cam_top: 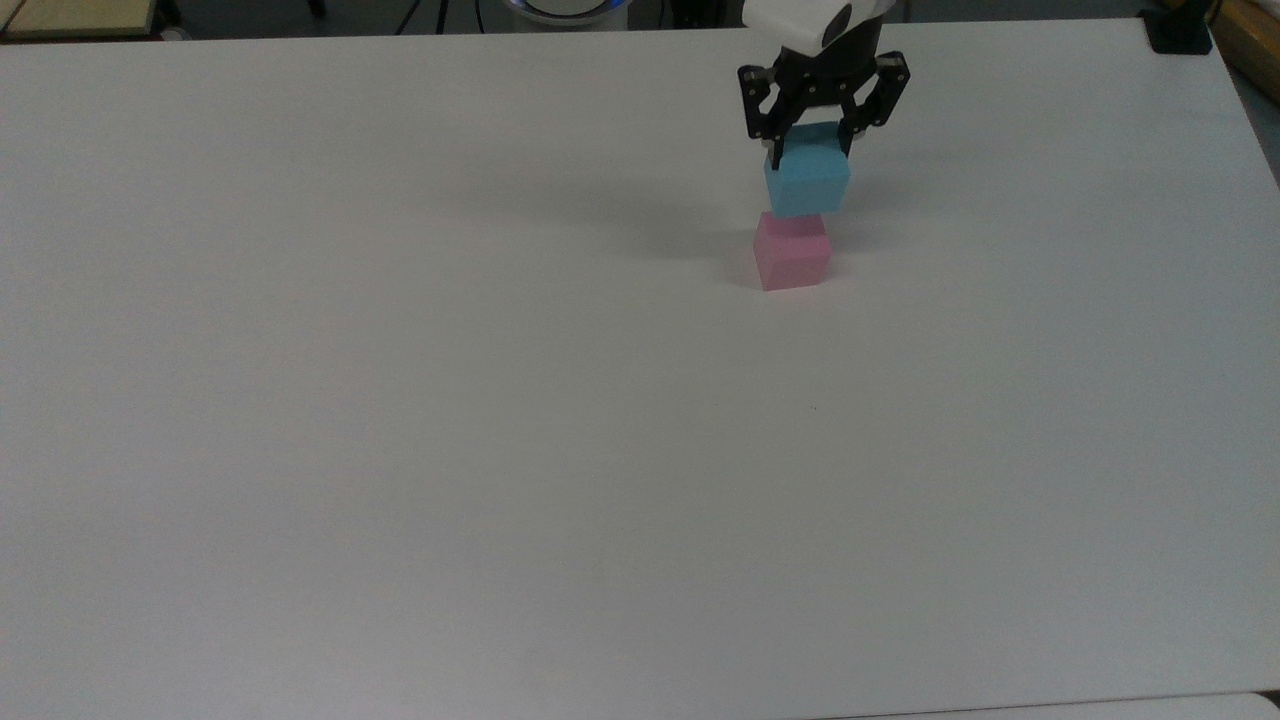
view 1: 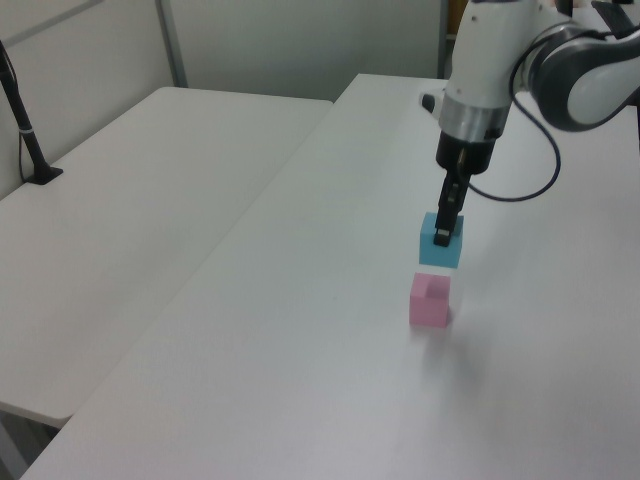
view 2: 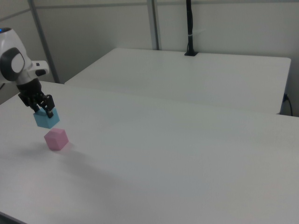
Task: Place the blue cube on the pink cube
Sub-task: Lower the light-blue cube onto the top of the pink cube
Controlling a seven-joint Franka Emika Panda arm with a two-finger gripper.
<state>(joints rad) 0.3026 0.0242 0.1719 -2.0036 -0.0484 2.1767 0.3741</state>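
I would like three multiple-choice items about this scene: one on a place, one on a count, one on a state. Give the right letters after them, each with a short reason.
1. Where is the blue cube?
A. Lying on the table far from the pink cube
B. In the air just above the pink cube
C. Under the pink cube

2. How many cubes are on or over the white table?
A. Two
B. Three
C. Four

3. What is the gripper doing?
A. Open, with nothing in it
B. Shut on the pink cube
C. Shut on the blue cube

Answers:
1. B, since the right view shows a gap between the blue cube and the pink cube below it.
2. A, since there is one blue cube and one pink cube.
3. C, since in the top view the black fingers press both sides of the blue cube.
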